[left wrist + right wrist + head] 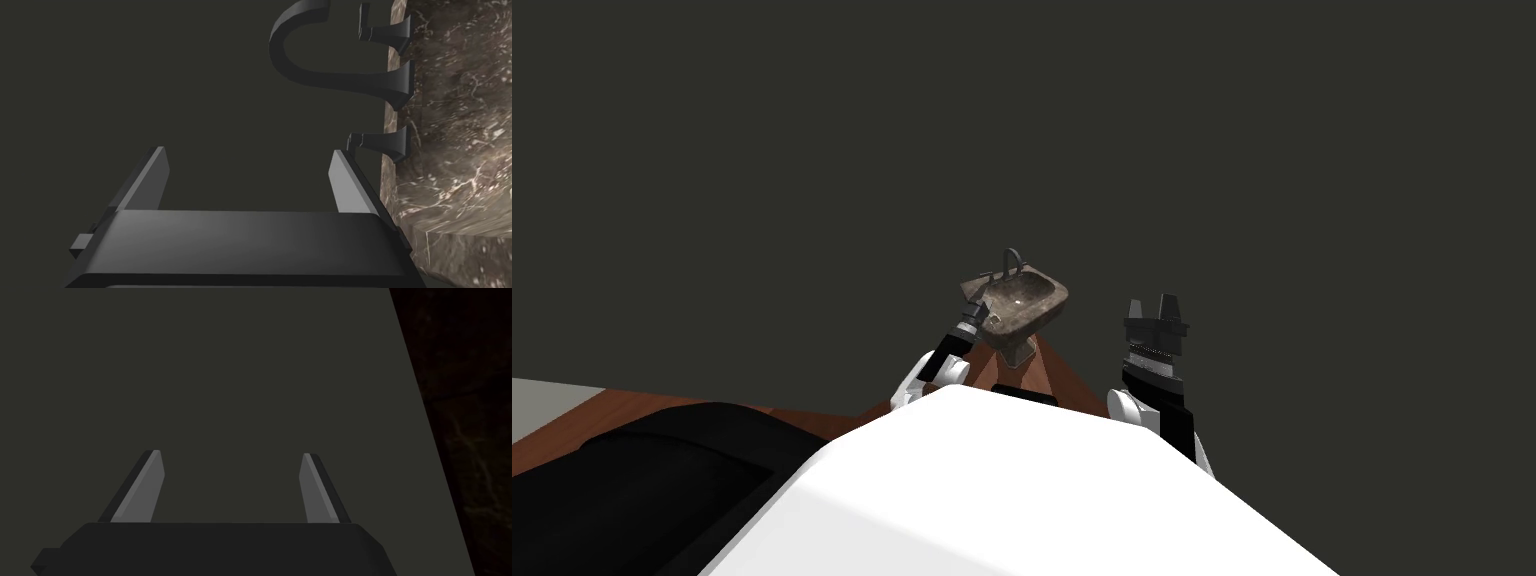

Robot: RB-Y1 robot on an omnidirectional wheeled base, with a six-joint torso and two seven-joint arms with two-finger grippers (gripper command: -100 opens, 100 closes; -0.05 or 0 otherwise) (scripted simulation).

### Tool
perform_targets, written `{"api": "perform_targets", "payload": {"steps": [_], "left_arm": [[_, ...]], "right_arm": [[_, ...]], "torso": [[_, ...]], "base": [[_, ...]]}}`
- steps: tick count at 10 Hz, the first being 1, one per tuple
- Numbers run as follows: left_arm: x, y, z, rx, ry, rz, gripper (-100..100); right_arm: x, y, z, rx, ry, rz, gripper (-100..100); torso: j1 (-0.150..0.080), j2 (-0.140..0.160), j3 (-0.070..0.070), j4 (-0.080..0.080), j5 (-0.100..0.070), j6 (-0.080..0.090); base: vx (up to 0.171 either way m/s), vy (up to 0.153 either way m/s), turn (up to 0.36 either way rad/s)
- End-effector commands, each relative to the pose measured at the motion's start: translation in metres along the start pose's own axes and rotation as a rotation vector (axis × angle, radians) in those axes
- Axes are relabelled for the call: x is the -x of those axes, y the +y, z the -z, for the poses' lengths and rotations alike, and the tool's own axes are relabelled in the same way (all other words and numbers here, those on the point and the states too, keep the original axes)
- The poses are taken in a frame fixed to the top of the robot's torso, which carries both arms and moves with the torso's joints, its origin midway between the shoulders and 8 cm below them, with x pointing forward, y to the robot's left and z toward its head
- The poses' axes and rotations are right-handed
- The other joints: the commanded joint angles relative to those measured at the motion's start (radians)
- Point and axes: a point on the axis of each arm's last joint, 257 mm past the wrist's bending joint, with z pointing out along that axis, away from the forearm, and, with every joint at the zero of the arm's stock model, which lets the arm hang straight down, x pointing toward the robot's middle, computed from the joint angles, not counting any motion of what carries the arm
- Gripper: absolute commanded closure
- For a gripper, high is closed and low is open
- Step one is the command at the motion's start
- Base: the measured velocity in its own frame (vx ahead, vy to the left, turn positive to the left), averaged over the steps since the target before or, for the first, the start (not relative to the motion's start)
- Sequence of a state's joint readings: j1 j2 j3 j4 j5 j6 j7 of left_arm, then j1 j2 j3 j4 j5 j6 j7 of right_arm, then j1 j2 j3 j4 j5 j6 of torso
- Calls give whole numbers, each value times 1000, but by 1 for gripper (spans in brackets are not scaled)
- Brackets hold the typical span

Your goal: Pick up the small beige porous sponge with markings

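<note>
Nearest the robot, reddish-brown floor (612, 420) runs toward a brown marbled pedestal sink (1024, 305) set against a dark grey-green wall (1012, 120). On the robot's left, the left arm (950, 352) reaches up to the sink's near rim. The left jaws stand apart with nothing between them, and one of the fingers (350, 182) lies just beside the marbled rim, near a dark tap handle (385, 145). Beside the sink and apart from it, the right arm (1157, 375) is raised, the right jaws likewise apart and holding nothing, its fingers (145, 488) facing the wall. Farther back, a dark curved faucet (1012, 262) rises from the sink's rear rim. Where the sponge lies cannot be told.
</note>
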State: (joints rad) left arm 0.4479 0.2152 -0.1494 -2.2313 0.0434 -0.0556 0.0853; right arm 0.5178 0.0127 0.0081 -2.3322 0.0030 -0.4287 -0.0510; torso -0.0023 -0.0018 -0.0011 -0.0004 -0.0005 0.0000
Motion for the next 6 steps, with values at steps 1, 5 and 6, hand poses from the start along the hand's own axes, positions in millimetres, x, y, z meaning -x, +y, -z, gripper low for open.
{"api": "perform_targets", "payload": {"steps": [1,5,6], "left_arm": [[-2,12,-2,45,4,10,-100],[-7,32,-4,125,15,30,-100],[-15,38,-8,149,32,51,-100]], "right_arm": [[0,0,0,0,0,0,0],[0,0,0,0,0,0,0],[0,0,0,0,0,0,0]], "torso": [[0,0,0,0,0,0],[0,0,0,0,0,0],[1,1,0,0,0,0]], "base": [[29,-45,30],[17,-32,18],[20,-40,45]]}}
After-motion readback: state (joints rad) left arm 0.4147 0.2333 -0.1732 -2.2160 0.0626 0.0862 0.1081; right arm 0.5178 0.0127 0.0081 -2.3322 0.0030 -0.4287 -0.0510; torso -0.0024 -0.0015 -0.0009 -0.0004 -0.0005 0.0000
